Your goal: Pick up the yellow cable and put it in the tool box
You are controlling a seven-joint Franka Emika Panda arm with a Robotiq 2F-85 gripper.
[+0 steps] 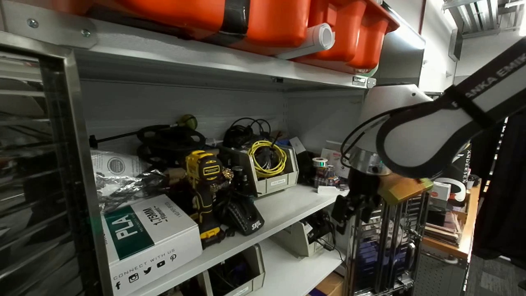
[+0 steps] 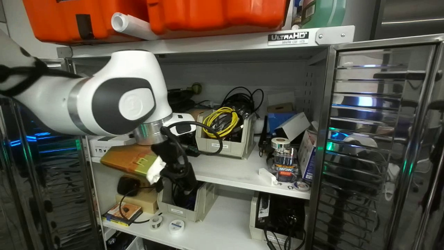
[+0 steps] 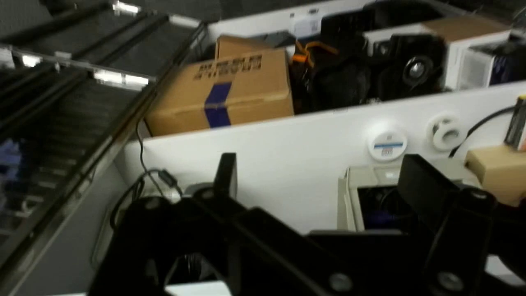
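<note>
The yellow cable [image 1: 269,173] is a loose coil lying on dark cables at the top of a grey bin [image 1: 279,183] on the middle shelf. Both show in both exterior views, the cable [image 2: 213,118] above the bin's labelled front [image 2: 216,146]. My gripper [image 1: 352,216] is in front of the cabinet, apart from the cable and lower than it. In the wrist view the gripper's fingers [image 3: 318,164] are wide apart with nothing between them. The cable is out of the wrist view. I cannot tell which container is the tool box.
A yellow drill [image 1: 203,176] and a white PLA box [image 1: 164,238] stand beside the bin. Batteries [image 2: 285,163] stand at the shelf's far end. The upper shelf [image 2: 222,45] with orange containers [image 2: 222,17] overhangs. Grey bins [image 2: 180,210] stand below. A cabinet door [image 2: 367,139] flanks the shelves.
</note>
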